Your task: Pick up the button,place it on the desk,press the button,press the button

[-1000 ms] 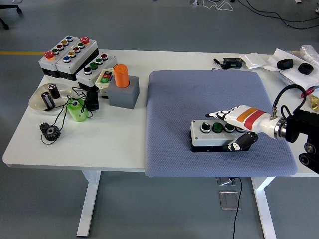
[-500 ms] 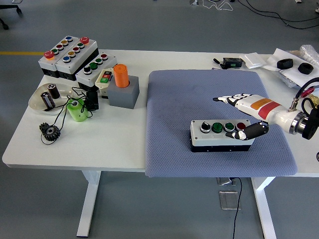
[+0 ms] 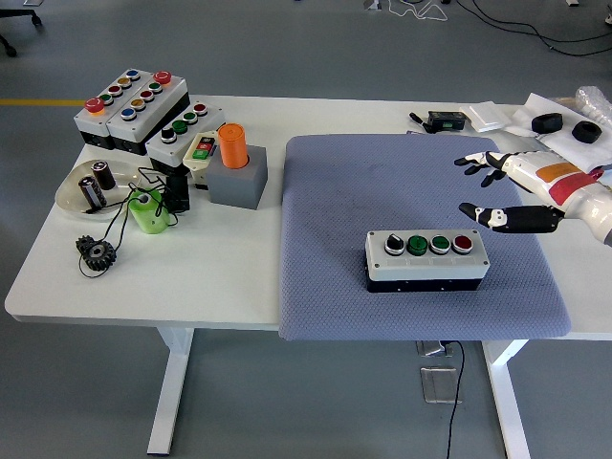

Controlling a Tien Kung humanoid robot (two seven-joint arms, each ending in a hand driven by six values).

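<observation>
Grey workshop floor surrounds a white table (image 3: 229, 277) on which a blue-grey mat (image 3: 382, 182) covers the right half. On the mat, towards its near edge, sits the button box (image 3: 426, 258), a grey four-button unit lying flat with its buttons facing up. The robot's right hand (image 3: 512, 191) hovers above the mat's right edge, fingers spread and thumb extended, holding nothing and clear of the box, which lies to its left and nearer the table's front edge. With the box set down, the placing step looks complete and the pressing appears to be in hand; the next move would call for bringing a fingertip down squarely onto one button without nudging the box. Spare button boxes (image 3: 143, 105), an orange cylinder (image 3: 232, 145) and small parts crowd the table's far left corner.
</observation>
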